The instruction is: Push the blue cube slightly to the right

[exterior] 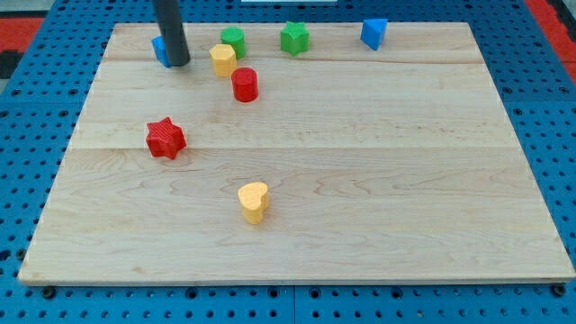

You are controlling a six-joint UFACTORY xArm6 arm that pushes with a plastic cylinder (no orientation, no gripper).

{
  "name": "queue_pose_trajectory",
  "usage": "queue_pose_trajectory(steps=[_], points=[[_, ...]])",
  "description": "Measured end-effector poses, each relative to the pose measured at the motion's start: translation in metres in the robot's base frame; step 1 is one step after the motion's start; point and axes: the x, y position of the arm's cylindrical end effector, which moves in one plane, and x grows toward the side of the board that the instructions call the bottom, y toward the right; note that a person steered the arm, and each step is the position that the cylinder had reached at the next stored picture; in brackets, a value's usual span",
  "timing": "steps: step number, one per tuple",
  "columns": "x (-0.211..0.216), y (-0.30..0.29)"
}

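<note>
The blue cube (160,49) sits near the top left of the wooden board (360,180), mostly hidden behind my rod. My tip (178,64) rests on the board right against the cube's right side. A yellow block (222,60) and a green block (233,40) lie just to the right of the tip.
A red cylinder (245,85) lies below the yellow block. A green star-like block (294,38) and a second blue block (373,32) sit along the top edge. A red star (166,138) lies at the left, a yellow heart-shaped block (254,202) lower centre.
</note>
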Motion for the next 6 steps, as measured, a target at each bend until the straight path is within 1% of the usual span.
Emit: queue_pose_trajectory(steps=[1,2,3,4,5,6], points=[[-0.002,-0.005],[0.011,0.014],[0.021,-0.011],[-0.012,-0.071],[-0.013,-0.078],[-0.016,-0.050]])
